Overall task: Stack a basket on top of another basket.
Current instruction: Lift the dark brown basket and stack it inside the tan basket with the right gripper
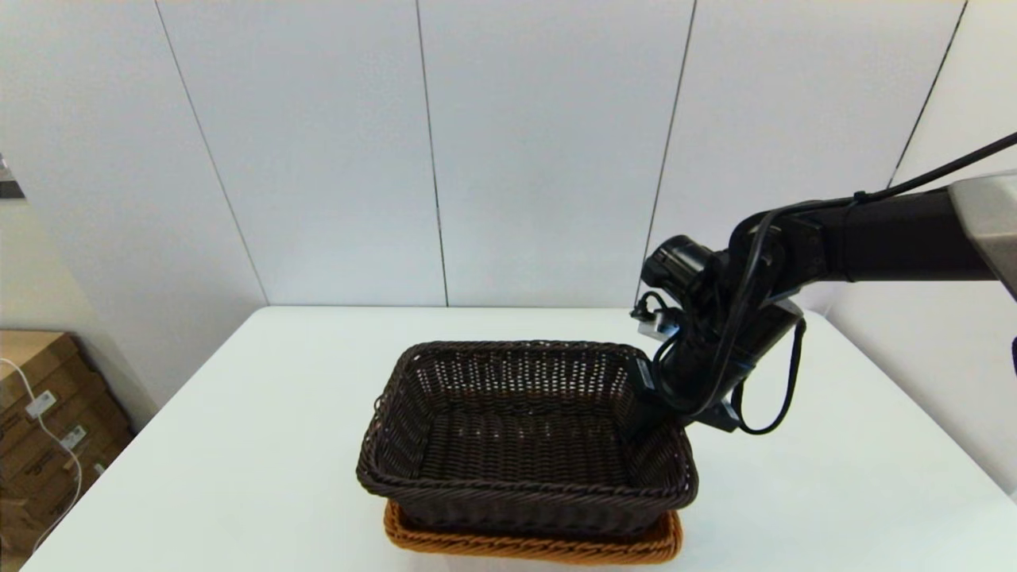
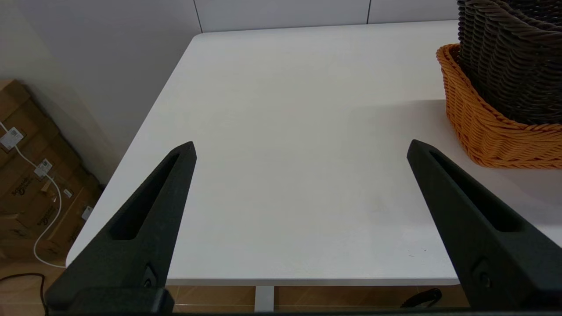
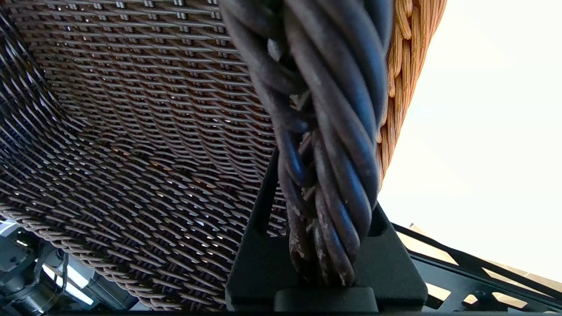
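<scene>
We've got the dark basket [image 1: 524,433] sitting inside the orange basket [image 1: 532,546] near the table's [image 1: 238,413] front edge, our right gripper [image 1: 647,397] pinching its braided rim. Left gripper [image 2: 300,147] idles spread wide. Pulling away before letting go could tip or drag the stack.

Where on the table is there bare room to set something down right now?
Bare table lies to the robot's left of the stacked dark brown basket and orange-tan basket, before the open left gripper, and behind them toward the wall. It's crowded at the baskets' far right corner, where the right gripper clamps the dark rim.
</scene>
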Robot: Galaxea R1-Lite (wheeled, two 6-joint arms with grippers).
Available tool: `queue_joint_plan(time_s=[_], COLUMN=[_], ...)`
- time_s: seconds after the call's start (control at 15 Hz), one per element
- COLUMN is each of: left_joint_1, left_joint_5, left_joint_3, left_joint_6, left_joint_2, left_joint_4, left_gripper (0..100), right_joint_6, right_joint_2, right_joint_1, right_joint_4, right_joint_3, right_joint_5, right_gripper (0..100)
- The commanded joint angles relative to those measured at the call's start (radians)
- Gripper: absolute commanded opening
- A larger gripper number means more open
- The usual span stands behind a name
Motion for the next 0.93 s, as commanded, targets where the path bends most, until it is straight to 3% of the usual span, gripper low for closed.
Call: queue_joint_plan(time_s=[0.07, 0.67, 0.73, 0.93], left_joint_1=[0.0, 0.0, 0.0, 0.0], left_joint_5=[0.0, 0.0, 0.0, 0.0], left_joint_3=[0.0, 0.0, 0.0, 0.0], left_joint_6=[0.0, 0.002, 0.0, 0.002], left_joint_2=[0.001, 0.001, 0.001, 0.001], left_joint_4=[0.001, 0.001, 0.001, 0.001], left_gripper=[100, 100, 100, 100], right_joint_6=[0.003, 0.006, 0.006, 0.016], right_joint_2=[0.006, 0.006, 0.006, 0.004], right_joint_1=[0.0, -0.009, -0.006, -0.008], right_joint_4=[0.004, -0.01, -0.011, -0.03], right_joint_3=[0.006, 0.012, 0.015, 0.016], right_joint_5=[0.003, -0.02, -0.039, -0.048], right_gripper=[0, 0, 100, 100])
